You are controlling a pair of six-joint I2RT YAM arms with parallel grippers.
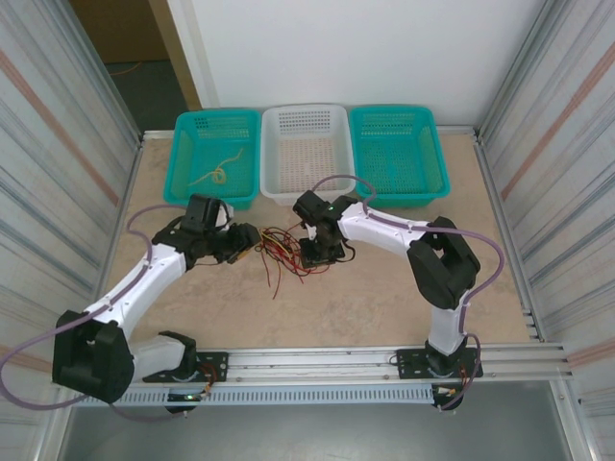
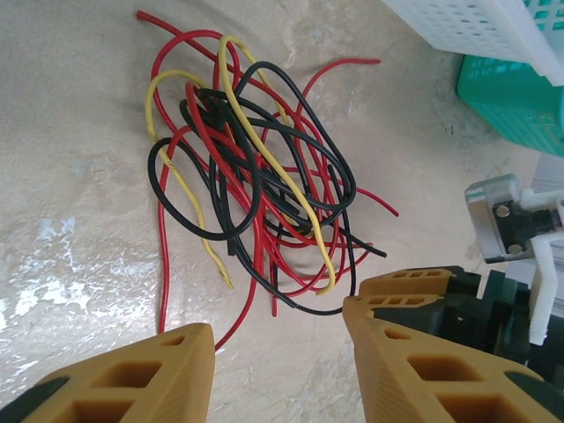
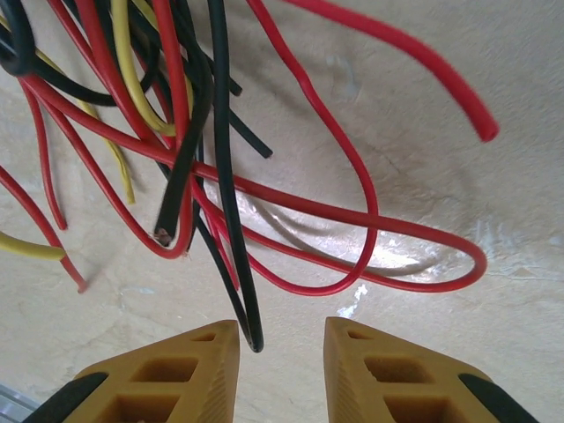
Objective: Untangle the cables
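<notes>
1. Left gripper [image 1: 245, 242] sits just left of centre in the overhead shot, nose pointed at the tangle. On its own wrist cam [image 2: 278, 322] the two orange fingers [image 2: 194, 379] are clearly apart, with bare tabletop between them and nothing pinched.
2. Right gripper [image 1: 309, 254] comes in from the other side, just right of the same pile. Its wrist cam [image 3: 282, 328] shows the fingers [image 3: 339, 370] apart too, with a narrower gap and only tabletop and a bit of black cable in it. One black strand ends right by the inner edge of the finger at lower left of that frame, but I honestly can't tell if it touches.
3. Cables [image 1: 281, 245] are a messy knot of red, black and yellow wire lying on the table [image 1: 384, 298], dead centre of the overhead view, between the two grippers.
4. From the left wrist, the cables [image 2: 256, 176] sit in the upper middle. Black loops are wound through red ones, and yellow strands cross over them.
5. The right wrist view is super close. The cables [image 3: 203, 176] crowd the upper left, and one big red loop sweeps out to the right, flat on the table.
6. Along the top of the overhead frame there are three baskets in a row: left teal basket [image 1: 219, 119], white basket [image 1: 306, 109], right teal basket [image 1: 394, 110]. A single tan strand [image 1: 216, 175] lies curled in the left teal basket, well apart from the tangle.
</notes>
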